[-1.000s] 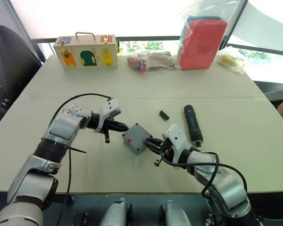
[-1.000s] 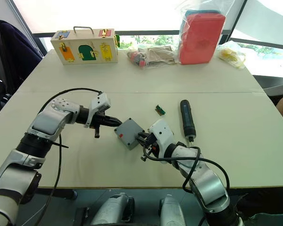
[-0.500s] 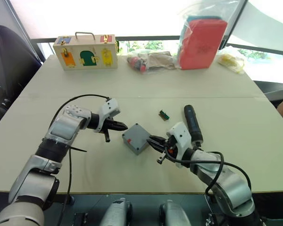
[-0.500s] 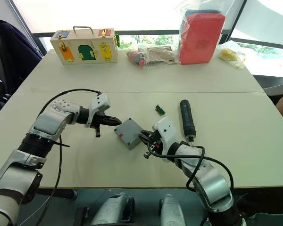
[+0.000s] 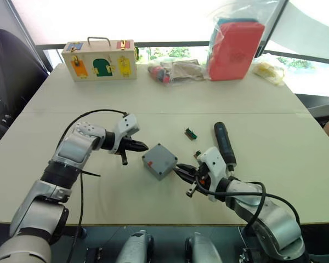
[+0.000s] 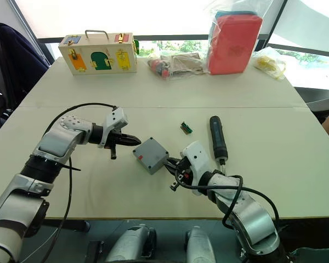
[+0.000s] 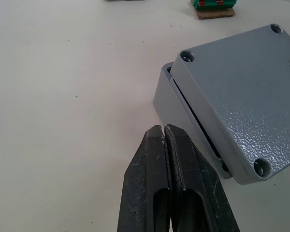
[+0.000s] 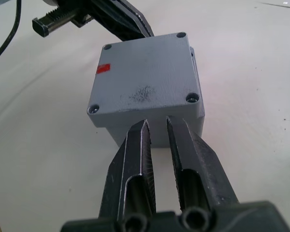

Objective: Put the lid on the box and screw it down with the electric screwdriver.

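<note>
You have the lid (image 8: 145,79) sitting on the box (image 7: 183,113), slightly skewed, red mark up, near the middle of the surface (image 5: 153,104) toward its front edge. Your left gripper (image 7: 165,133) is closed and empty, tips just beside the box's left side. Your right gripper (image 8: 156,126) is open a narrow gap, empty, tips just off the box's opposite side. The screwdriver (image 5: 224,143) lies flat to the right of the box, near your right arm, ungripped.
</note>
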